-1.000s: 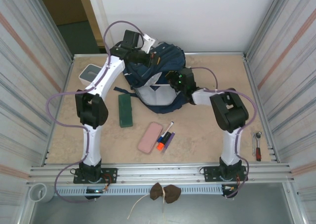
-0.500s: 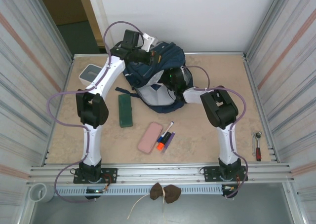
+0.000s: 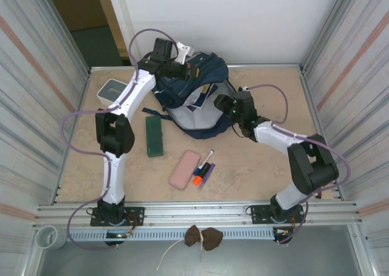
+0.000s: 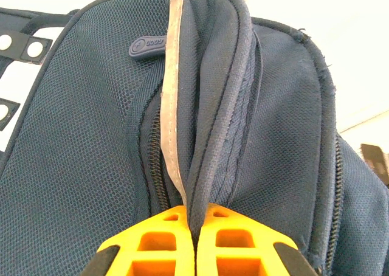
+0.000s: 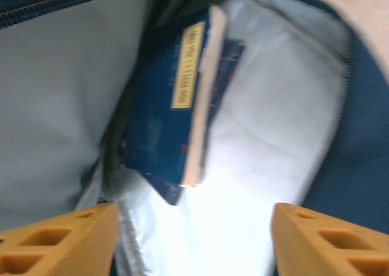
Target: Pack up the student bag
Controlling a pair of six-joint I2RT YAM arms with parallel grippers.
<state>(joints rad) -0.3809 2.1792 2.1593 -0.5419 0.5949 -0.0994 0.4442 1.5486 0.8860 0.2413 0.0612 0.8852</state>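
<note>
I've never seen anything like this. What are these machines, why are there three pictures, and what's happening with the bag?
These are two robot arms bolted at the table's near edge, each ending in a two-finger gripper. The wide picture looks down from above; the two close-ups come from small cameras on the wrists. The left gripper is shut on a fold at the top of the navy blue fabric backpack. The right gripper is open at the bag's mouth, holding nothing; a dark blue book sits inside against the pale lining. On the beige table lie a green oblong case, a pink pencil case, a few markers and a small white-and-grey box.
</note>
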